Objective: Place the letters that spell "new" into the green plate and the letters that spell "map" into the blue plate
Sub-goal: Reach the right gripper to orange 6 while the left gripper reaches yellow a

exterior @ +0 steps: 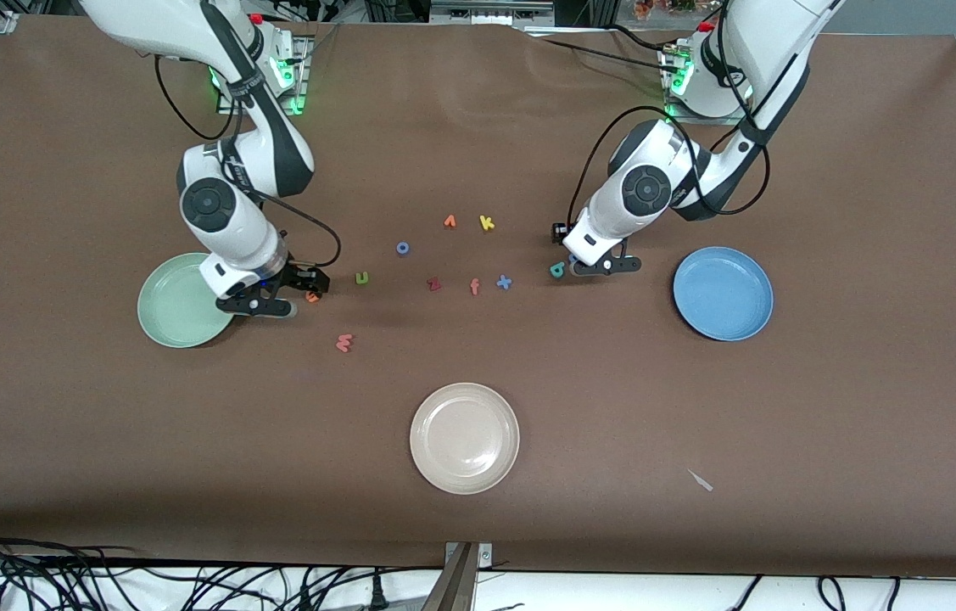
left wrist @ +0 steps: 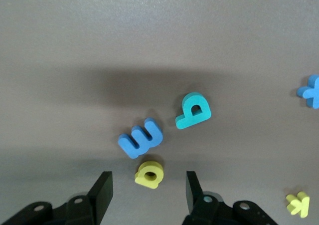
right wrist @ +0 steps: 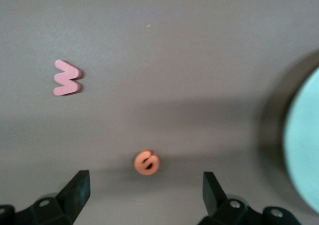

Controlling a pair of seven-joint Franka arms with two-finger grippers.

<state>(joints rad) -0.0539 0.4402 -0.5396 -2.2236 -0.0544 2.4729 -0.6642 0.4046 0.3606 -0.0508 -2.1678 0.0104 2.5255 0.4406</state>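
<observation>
Left gripper [left wrist: 148, 187], fingers apart, is straddling the yellow letter [left wrist: 149, 174], with the blue m [left wrist: 141, 138] and teal letter [left wrist: 194, 111] just beside, near the blue plate [exterior: 723, 294]. Right gripper [right wrist: 145, 187], fingers spread wide, is bracketing the orange e [right wrist: 146, 163] beside the green plate [exterior: 176, 304]; the w [right wrist: 66, 78] is lying apart.

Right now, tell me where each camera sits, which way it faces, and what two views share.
Front view: high, across the table, facing both arms; shows the left gripper, right gripper, green plate and blue plate.
Left wrist view: on the left arm's wrist, looking down past its fingers at the yellow letter, blue m and teal letter.
Right wrist view: on the right wrist, looking down between open fingers at the orange e and salmon w.
Shared: front and right wrist views both show the salmon w.
</observation>
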